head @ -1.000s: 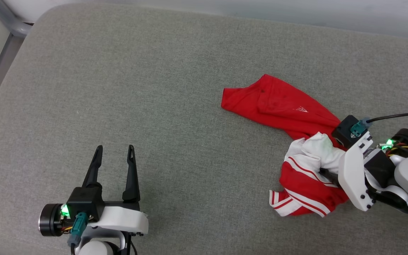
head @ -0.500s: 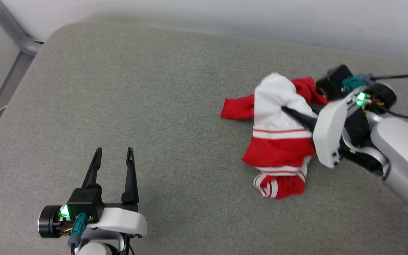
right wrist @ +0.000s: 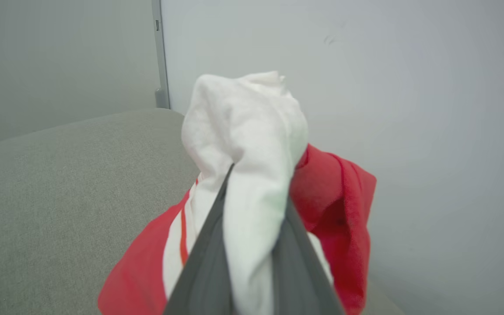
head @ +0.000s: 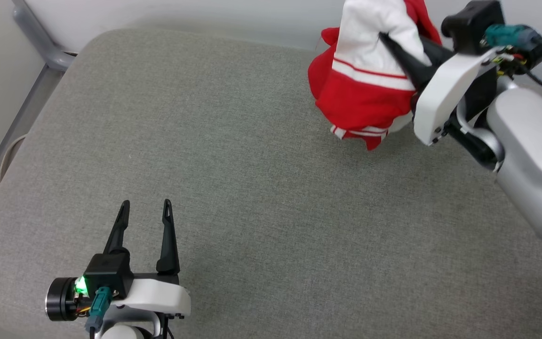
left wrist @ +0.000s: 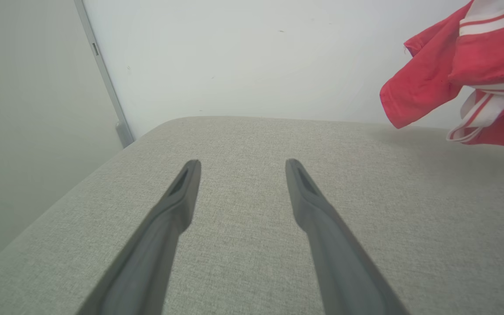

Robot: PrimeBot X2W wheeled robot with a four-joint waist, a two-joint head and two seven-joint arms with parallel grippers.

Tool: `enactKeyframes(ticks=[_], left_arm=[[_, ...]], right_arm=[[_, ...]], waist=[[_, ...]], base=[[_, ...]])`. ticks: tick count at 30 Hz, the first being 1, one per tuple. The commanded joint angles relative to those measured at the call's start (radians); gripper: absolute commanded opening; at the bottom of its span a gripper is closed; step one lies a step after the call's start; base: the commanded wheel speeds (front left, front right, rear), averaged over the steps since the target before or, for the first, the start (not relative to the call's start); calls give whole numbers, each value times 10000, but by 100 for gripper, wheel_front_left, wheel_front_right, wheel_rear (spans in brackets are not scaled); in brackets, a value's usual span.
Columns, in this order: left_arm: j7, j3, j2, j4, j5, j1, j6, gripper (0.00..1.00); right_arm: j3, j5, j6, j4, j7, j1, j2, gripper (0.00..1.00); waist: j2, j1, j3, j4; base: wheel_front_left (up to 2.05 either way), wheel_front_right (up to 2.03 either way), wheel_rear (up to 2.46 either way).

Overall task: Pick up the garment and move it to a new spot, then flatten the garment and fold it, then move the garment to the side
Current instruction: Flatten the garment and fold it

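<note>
My right gripper [head: 388,42] has its jaws clenched on a white bunch of the garment [head: 360,94]. The garment hangs in the air over the far right of the grey cushion [head: 252,188], clear of it. My left gripper [head: 146,203] hovers low at the near left, jaws released and spread wide.

no readable text, labels, numbers

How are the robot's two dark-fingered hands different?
The left gripper is open and empty; the right gripper is shut on the thin red-and-white jersey. The left gripper is low over the grey fabric cushion; the right gripper is up high. Both have two long dark fingers.
</note>
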Motion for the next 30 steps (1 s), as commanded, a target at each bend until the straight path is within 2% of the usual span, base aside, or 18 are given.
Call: enactKeyframes(ticks=[1,10,14,20,27,30], left_arm=[[-26,47,-14,-40,26,127,44,100],[-26,-18,-13,40,-38,190,125,100],[-26,-15,-13,85,35,368,109,100],[-26,48,-12,155,121,647,-4,100],[-26,56,-14,190,187,951,-102,100],[-26,95,-12,205,232,1043,-144,100]], right_arm=[[128,-202,-7,208,-198,135,117,0],[1583,-689,-8,830,-972,1820,143,0],[1990,-687,-7,458,-1430,2636,80,0],[2419,-975,-7,-561,-1716,4167,-357,0],[1846,-1143,-7,-1434,-1654,6133,-1144,0],[1224,-1191,-7,-1679,-1583,7042,-1377,0]], waist=[[0,0,-3,-20],[0,0,-98,-379],[0,0,-327,-607],[0,0,-779,-939],[0,0,-1164,-1166],[0,0,-1283,-1230]], base=[[0,0,0],[0,0,0],[0,0,0],[0,0,0],[0,0,0],[0,0,0]])
